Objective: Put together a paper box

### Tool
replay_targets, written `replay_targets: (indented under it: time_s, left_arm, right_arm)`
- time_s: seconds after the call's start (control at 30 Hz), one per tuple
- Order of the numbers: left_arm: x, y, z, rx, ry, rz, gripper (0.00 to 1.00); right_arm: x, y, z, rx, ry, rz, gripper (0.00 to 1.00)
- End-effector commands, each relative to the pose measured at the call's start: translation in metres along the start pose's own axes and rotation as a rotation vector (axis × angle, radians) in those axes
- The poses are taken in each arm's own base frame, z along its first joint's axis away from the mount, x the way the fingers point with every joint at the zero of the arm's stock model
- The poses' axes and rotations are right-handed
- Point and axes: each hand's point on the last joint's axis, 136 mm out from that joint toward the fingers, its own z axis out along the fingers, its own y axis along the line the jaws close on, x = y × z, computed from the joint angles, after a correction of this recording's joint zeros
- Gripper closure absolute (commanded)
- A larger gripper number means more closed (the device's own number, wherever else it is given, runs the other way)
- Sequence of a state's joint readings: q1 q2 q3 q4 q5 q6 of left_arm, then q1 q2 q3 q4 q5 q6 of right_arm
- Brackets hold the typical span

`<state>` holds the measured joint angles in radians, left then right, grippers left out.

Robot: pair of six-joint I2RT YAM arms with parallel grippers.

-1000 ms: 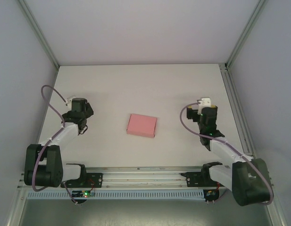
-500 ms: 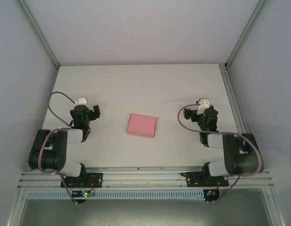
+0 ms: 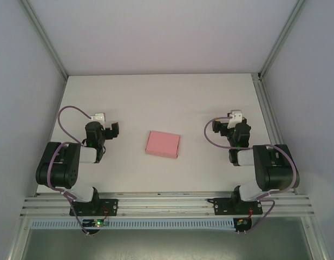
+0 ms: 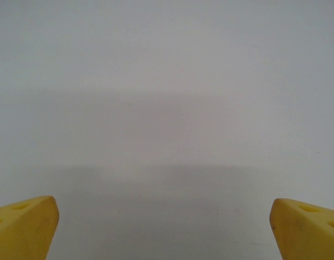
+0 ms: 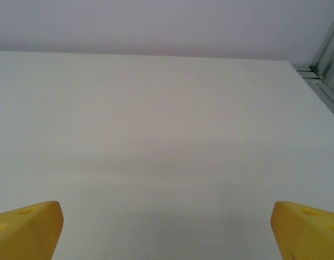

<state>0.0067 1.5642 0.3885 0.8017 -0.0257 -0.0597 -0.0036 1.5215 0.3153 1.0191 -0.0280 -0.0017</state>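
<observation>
Looks all but finished, so best handled by leaving the paper box alone: keep both arms tucked near their bases, clear of the card, with no sweep across the middle. Left claw released and empty, spread wide over bare counter; right claw likewise released, grasping nothing. Paper box flat at mid-counter, closed into a small shallow pink shape, between the two claws and well apart from each.

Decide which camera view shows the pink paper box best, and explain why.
The top external view: the whole paper box lies on the table between the arms. Both wrist cameras face white table surface beyond their own yellow fingertips.
</observation>
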Motion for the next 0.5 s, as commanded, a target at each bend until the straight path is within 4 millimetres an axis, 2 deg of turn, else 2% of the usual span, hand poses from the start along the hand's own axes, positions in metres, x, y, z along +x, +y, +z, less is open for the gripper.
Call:
replay_targets:
  time_s: [0.0, 0.47]
  left_arm:
    - [-0.0221, -0.0006, -0.0005, 0.003, -0.077, 0.017, 0.00]
    - [-0.0226, -0.0006, -0.0005, 0.004, -0.078, 0.018, 0.00]
  right_arm:
    - [-0.0105, -0.0070, 0.0013, 0.047, -0.027, 0.016, 0.02]
    - [-0.0111, -0.0074, 0.0012, 0.049, -0.035, 0.016, 0.02]
